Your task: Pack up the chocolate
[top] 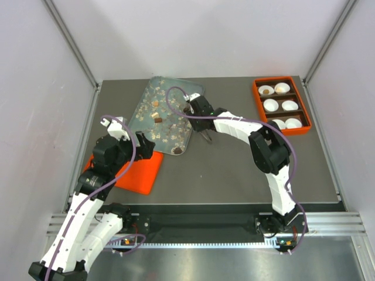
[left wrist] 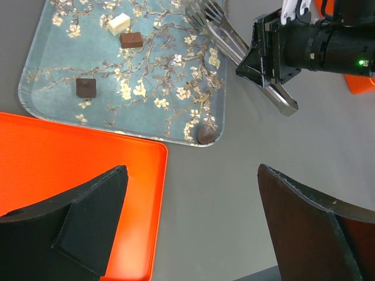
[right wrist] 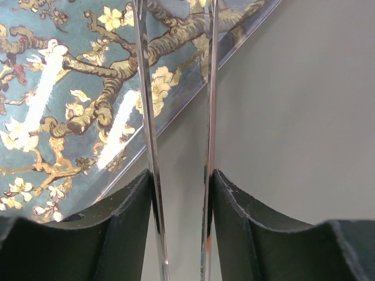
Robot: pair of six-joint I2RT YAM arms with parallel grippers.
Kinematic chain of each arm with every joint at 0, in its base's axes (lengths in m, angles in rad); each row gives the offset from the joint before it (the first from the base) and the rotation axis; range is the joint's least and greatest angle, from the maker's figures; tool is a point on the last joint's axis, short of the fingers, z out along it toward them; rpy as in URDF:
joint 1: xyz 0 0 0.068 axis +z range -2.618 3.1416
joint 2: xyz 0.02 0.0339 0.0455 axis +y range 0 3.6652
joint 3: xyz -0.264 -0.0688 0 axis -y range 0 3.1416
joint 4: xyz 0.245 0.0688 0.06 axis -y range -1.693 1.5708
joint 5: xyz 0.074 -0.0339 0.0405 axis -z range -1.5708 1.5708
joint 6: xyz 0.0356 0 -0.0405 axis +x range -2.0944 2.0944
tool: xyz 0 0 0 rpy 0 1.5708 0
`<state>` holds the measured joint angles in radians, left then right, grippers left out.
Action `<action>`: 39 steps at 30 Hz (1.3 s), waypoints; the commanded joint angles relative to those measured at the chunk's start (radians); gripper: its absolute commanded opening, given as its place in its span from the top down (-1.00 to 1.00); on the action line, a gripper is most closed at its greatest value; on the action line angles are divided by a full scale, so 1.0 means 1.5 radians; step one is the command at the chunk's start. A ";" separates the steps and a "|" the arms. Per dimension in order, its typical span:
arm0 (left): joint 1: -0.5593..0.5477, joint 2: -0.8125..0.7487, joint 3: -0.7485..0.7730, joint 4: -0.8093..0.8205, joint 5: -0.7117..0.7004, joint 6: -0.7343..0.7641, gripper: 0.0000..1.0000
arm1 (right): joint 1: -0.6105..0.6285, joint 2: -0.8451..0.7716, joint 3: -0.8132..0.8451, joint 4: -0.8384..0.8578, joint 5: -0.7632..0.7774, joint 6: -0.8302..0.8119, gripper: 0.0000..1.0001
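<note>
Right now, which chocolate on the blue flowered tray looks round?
The dark brown domed lump in the tray's corner; the others visible close-up are square-edged blocks.

Down at the bottom, the left gripper (left wrist: 192, 175) has its dark fingers (left wrist: 88, 228) spread wide over the grey table (left wrist: 328, 140), nothing between them. An orange tray (left wrist: 70, 158) lies just beside a blossom-patterned tray (left wrist: 170, 111). That one holds three brown pieces of chocolate (left wrist: 86, 87) and a pale one, the pale one right up by a brown one. At top right, the right gripper (left wrist: 265, 69) clamps metal tongs (left wrist: 225, 36).
</note>
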<state>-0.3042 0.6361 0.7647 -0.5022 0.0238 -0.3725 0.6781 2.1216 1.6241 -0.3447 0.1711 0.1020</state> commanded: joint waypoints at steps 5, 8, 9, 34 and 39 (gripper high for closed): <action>-0.007 -0.012 0.006 0.007 -0.010 -0.004 -0.94 | -0.003 -0.031 0.011 -0.004 -0.002 0.012 0.20; -0.007 -0.014 0.006 0.008 -0.010 -0.004 -0.94 | -0.003 -0.033 0.016 -0.010 -0.004 0.017 0.25; -0.007 -0.015 0.006 0.008 -0.010 -0.004 -0.94 | -0.003 -0.034 0.018 -0.011 -0.005 0.016 0.27; -0.017 -0.013 0.005 0.014 -0.010 -0.008 -0.95 | -0.043 -0.151 0.058 -0.109 -0.092 0.066 0.46; -0.028 -0.016 0.001 0.015 -0.010 -0.011 -0.95 | -0.115 -0.238 0.007 -0.121 -0.079 0.054 0.47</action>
<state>-0.3332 0.6216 0.7647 -0.5018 0.0170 -0.3801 0.5789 1.9144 1.6489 -0.5335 0.0425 0.1841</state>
